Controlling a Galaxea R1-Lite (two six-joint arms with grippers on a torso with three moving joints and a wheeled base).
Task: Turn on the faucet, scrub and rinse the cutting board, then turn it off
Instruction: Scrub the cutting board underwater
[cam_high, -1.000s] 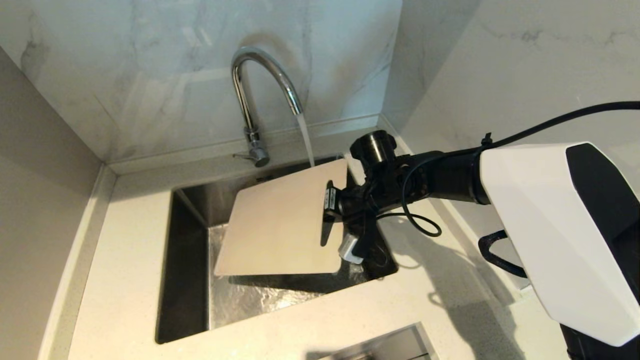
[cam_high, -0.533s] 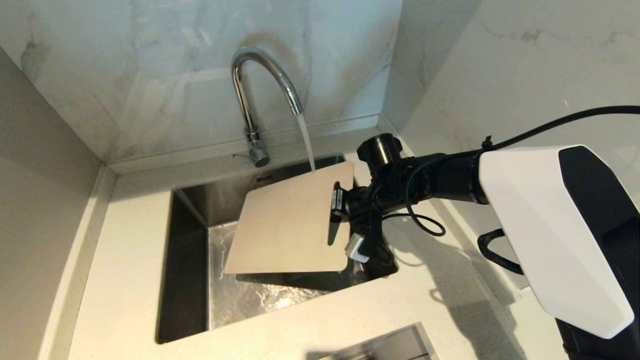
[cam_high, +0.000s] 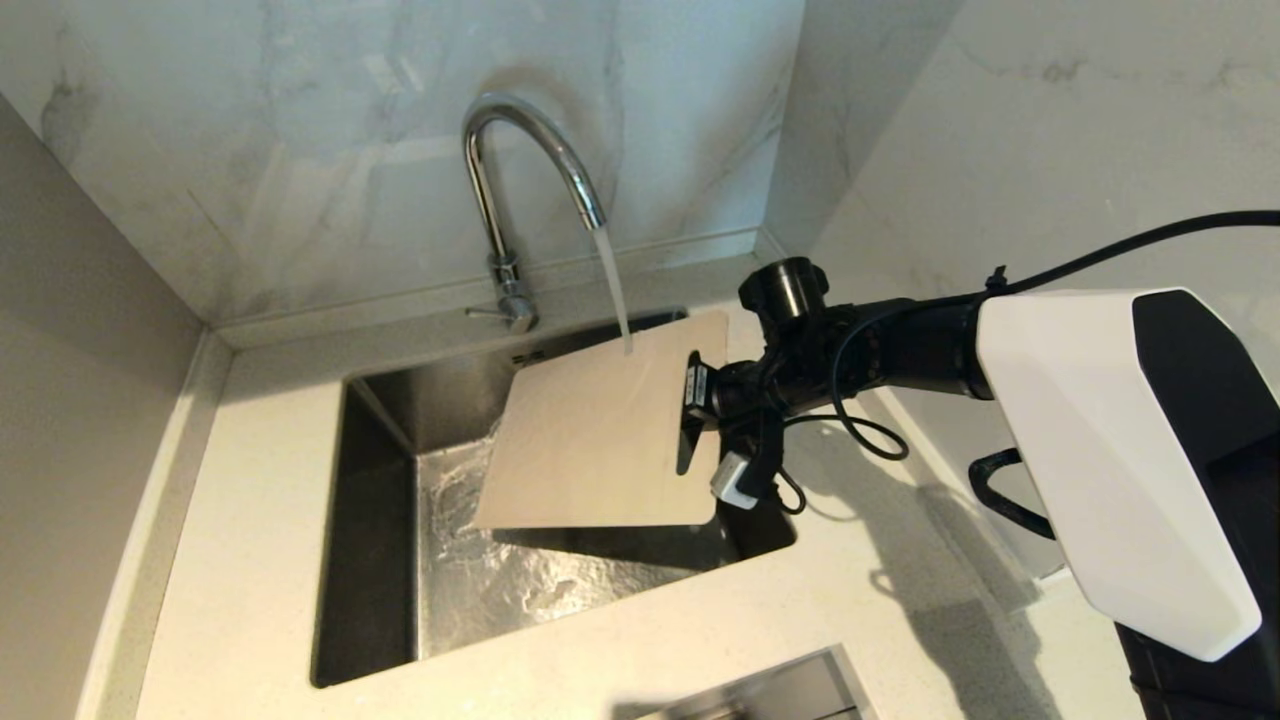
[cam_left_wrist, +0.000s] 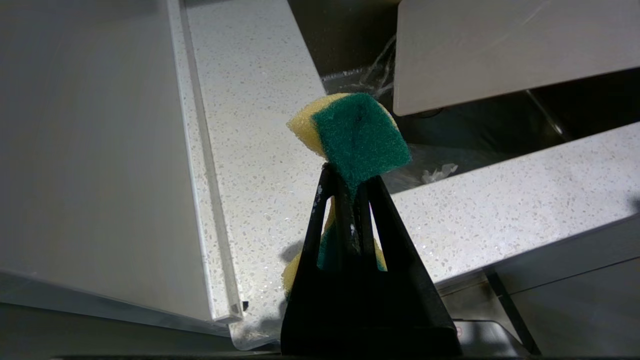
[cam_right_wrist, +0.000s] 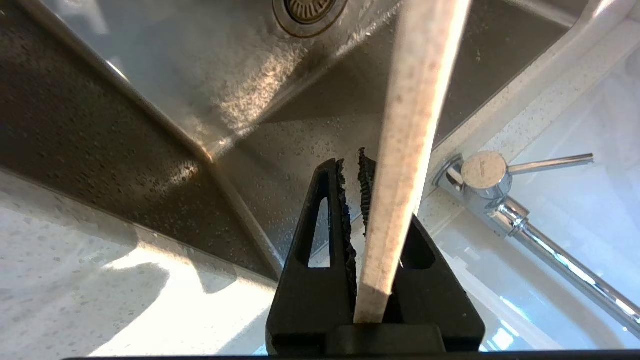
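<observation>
Over the sink (cam_high: 380, 520), the right pincer (cam_high: 697, 400), reaching steeply down from the right, is clamped on the cutting board (cam_high: 600, 440) at its slotted end, tilting it under the faucet (cam_high: 520, 180) stream, likely so water sheets off, while the left pincer (cam_left_wrist: 350, 195) grips a sponge (cam_left_wrist: 357, 132) beside the surface (cam_left_wrist: 260, 125).

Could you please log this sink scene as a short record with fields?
faucet: on, water falling onto the board's upper edge
cutting board: tilted over the sink, gripped at its handle end
right end effector: shut on the cutting board
left end effector: shut on a green and yellow sponge, over the countertop beside the sink
</observation>
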